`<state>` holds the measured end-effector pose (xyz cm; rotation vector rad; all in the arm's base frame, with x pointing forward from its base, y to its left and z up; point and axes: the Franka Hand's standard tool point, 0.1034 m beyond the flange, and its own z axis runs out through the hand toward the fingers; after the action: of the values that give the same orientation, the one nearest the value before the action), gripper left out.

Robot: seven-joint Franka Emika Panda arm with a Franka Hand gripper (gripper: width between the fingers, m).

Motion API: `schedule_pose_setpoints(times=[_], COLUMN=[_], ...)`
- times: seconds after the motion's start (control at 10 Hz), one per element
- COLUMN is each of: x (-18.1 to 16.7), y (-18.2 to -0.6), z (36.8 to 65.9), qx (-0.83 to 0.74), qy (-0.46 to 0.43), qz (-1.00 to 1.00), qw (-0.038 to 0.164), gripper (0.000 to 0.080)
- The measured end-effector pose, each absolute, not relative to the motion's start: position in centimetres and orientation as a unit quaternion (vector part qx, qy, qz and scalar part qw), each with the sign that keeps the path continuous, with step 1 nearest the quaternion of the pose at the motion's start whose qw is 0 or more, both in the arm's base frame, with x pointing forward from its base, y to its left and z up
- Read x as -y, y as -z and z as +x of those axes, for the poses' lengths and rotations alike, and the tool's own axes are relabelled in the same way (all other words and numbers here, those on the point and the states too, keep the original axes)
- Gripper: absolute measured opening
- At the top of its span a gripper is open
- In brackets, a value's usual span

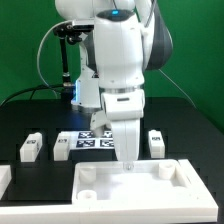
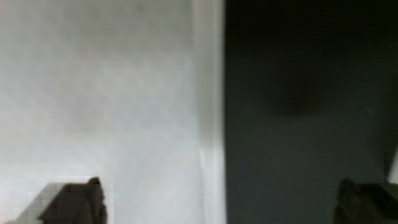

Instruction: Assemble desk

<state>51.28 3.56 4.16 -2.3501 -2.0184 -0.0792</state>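
1. Nearest the exterior view, the desk top panel [image 1: 135,188] lies flat on the black worktop [image 1: 35,190]. It shows a raised rim and round sockets near its corners.

2. The claw [image 1: 128,160] hangs straight down over the far edge of the panel, near the middle of that edge. Contact with the panel cannot be confirmed from this view.

3. In the wrist view, the claw [image 2: 222,203] is spread wide. The dark fingertips [image 2: 71,203] sit at opposite sides of the picture, and nothing is held between them. One fingertip is over the white panel [image 2: 107,100] and the other over the dark worktop [image 2: 302,100] (the panel edge runs between them).

4. Behind the panel stand four loose leg posts. Two are toward the exterior view's left [image 1: 30,147] [image 1: 62,147] and two are toward its right [image 1: 156,141], one of them hidden behind the claw, all apart from the panel.

5. The marker board [image 1: 88,140] lies flat between the posts.

6. The arm [image 1: 120,50] rises above the board.
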Motion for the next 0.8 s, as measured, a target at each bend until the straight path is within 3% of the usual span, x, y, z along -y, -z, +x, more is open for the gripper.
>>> schedule_pose_setpoints(times=[0.3,0.5,0.8], x=[-6.3,-8.9,-8.1], y=[-6.5,-6.5,-6.0], z=[50.9,50.7,51.0], qx=[0.518,0.412,0.35], qy=[0.017,0.016,0.022], qz=[-0.855,-0.911,-0.936], qw=[0.022,0.023,0.026], gripper=[0.0649,0.0649,0.0649])
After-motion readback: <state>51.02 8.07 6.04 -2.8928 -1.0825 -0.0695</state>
